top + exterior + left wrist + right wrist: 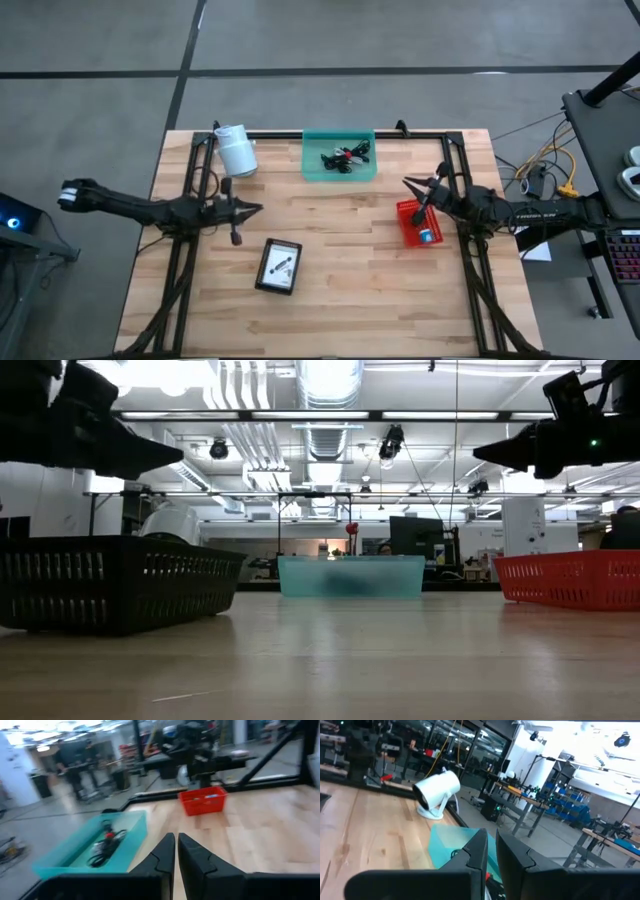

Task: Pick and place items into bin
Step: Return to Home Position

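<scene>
Both claws pressed together, empty. Left claw (176, 836) hovers near the black bin (263, 264), right claw (491, 834) by the red bin (405, 214). Cables (345, 157) sit in the green bin (311, 170) (job looks done). My worry: a low swing home clips a rim.

Left arm (150, 208): dark and slim, showing bulky joints and wearing a white band (66, 194) at its outer end.
Right arm (520, 210): dark and jointed, carrying pale lettering (540, 213) too small to read.
Left gripper (176, 837): showing two black fingers (162, 857) tapering to points.
Right gripper (491, 836): showing black wedge-shaped fingers (472, 857) tapering likewise.
</scene>
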Robot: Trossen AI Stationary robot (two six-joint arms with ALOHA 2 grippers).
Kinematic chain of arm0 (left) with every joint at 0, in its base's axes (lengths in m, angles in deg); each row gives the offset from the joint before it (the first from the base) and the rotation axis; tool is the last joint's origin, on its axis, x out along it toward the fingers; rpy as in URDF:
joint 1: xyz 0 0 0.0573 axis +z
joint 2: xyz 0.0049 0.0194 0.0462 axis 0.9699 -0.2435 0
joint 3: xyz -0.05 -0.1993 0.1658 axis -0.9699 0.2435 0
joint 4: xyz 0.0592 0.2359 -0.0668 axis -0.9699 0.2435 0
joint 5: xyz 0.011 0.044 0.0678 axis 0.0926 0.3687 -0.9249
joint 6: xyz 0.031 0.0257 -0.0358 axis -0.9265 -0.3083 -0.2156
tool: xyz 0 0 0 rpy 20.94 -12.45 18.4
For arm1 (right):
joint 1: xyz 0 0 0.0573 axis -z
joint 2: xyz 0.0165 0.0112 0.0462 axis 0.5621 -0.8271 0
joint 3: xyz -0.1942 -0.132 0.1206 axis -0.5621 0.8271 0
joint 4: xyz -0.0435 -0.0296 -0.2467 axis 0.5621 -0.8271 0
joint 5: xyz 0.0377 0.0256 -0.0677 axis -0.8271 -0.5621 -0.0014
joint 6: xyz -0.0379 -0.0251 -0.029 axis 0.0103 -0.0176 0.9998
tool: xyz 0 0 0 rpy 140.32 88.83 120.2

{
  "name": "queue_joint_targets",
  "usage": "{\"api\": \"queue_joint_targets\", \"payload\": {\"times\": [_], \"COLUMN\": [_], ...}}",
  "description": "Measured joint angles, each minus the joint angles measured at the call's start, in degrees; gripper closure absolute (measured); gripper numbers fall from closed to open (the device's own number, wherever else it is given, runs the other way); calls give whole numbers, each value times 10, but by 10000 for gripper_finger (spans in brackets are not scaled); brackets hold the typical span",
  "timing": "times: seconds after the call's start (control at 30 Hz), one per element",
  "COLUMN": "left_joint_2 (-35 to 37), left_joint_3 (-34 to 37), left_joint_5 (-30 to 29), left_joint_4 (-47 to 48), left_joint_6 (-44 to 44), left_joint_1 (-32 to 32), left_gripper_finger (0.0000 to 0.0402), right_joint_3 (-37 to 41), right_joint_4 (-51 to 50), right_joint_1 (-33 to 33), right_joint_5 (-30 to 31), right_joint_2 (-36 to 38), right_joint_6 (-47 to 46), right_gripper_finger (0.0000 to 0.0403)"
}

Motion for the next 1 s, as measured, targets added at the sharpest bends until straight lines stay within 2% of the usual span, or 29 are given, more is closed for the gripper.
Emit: {"api": "queue_joint_targets", "payload": {"times": [0.13,0.7,0.8,1.0], "left_joint_2": [37,228,243,231], "left_joint_3": [16,19,19,19], "left_joint_5": [52,34,35,31], "left_joint_4": [10,204,206,209], "left_joint_6": [1,29,27,19], "left_joint_1": [0,1,1,1], "left_gripper_finger": [395,395,395,395], "right_joint_3": [0,0,0,0], "right_joint_4": [10,14,14,11], "right_joint_1": [0,0,0,0], "right_joint_5": [0,0,0,0], "right_joint_2": [0,0,0,0], "right_joint_6": [0,9,13,-5], "right_gripper_finger": [375,375,375,375]}}
